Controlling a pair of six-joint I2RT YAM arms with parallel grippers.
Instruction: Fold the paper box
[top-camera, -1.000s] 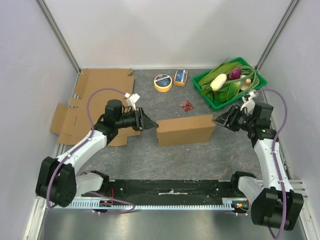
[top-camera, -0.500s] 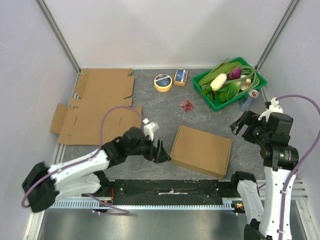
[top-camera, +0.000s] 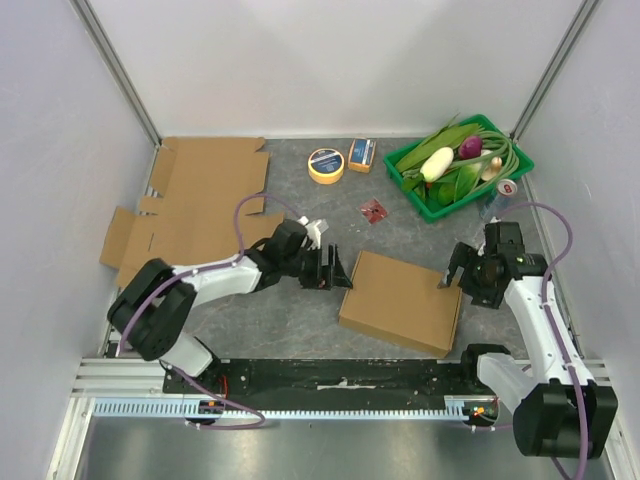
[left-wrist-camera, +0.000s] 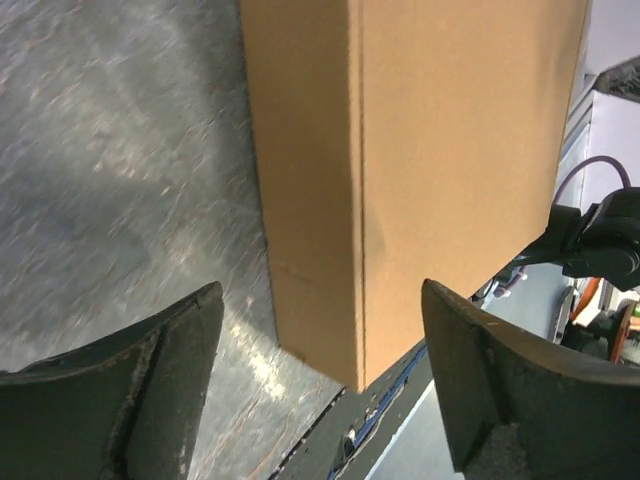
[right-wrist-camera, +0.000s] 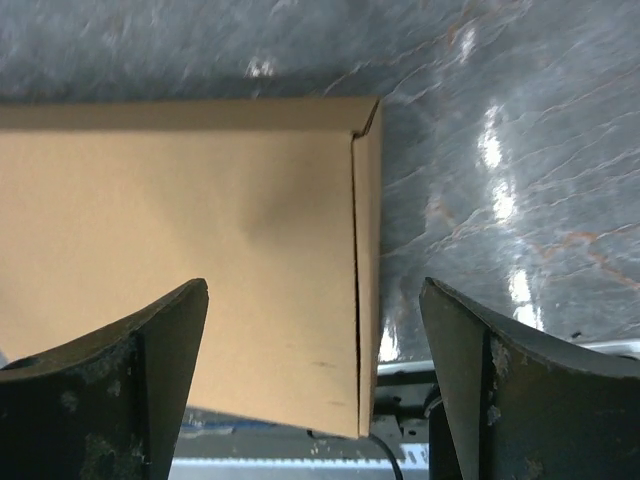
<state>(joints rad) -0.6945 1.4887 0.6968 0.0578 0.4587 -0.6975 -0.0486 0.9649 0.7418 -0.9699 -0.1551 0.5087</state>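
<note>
Tool on left arm (top-camera: 338, 274): spread wide, nothing clamped, aimed at the left corner of the paper box (top-camera: 400, 300) and just beside it. Tool on right arm (top-camera: 450, 275): likewise spread wide, empty, just beside the box's right edge. Cannot tell from above whether either brushes the cardboard.

Box between both tools, lying flat on the tabletop (top-camera: 290, 315), skewed to the line of the arm bases. Reads as a closed block: top panel smooth, sides creased square, no flaps standing up. Slight gap along one corner seam in the right wrist view. Underside and far end hidden.

Farther back: flat unfolded cardboard (top-camera: 200, 215) at left, tape roll (top-camera: 325, 165) mid-rear, green basket (top-camera: 525, 162) of vegetables at far right.

Judged: folding done or nearly so. Left, if anything: pressing that seam shut, then clearing both arms.
</note>
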